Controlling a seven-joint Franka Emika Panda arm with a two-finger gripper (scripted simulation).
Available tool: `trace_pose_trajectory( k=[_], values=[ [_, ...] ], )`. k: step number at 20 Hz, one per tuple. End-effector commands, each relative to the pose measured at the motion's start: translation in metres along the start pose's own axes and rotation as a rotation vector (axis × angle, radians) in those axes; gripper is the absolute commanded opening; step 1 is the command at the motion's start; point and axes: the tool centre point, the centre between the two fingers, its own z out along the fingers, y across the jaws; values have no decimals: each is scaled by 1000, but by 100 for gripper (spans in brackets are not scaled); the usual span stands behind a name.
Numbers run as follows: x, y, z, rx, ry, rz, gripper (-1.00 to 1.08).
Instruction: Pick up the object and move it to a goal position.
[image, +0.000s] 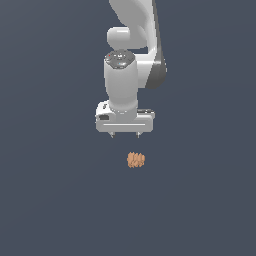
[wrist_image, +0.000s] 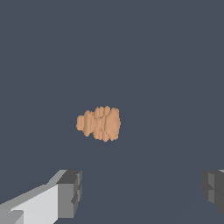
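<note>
The object (image: 136, 160) is a small lumpy orange-tan blob with a ridged surface, lying on the flat dark grey ground. The white gripper (image: 125, 135) hangs above and slightly to the exterior view's left of it, open, with only its short fingertips (image: 112, 134) showing below the hand. In the wrist view the object (wrist_image: 99, 124) lies beyond the gripper (wrist_image: 142, 192), whose two grey fingers (wrist_image: 70, 193) stand wide apart with nothing between them. The object is much narrower than the gap.
The white arm (image: 135, 45) rises behind the gripper toward the exterior view's top. A plain dark grey surface (image: 50, 200) extends all around.
</note>
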Motion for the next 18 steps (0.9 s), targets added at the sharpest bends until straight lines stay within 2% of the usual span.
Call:
trace_pose_trajectory(
  k=[1, 10, 18],
  values=[
    [0, 0, 0, 0, 0, 0, 100],
    [-4, -26, 0, 33, 1, -15, 100],
    [-3, -26, 1, 32, 0, -30, 100]
  ],
)
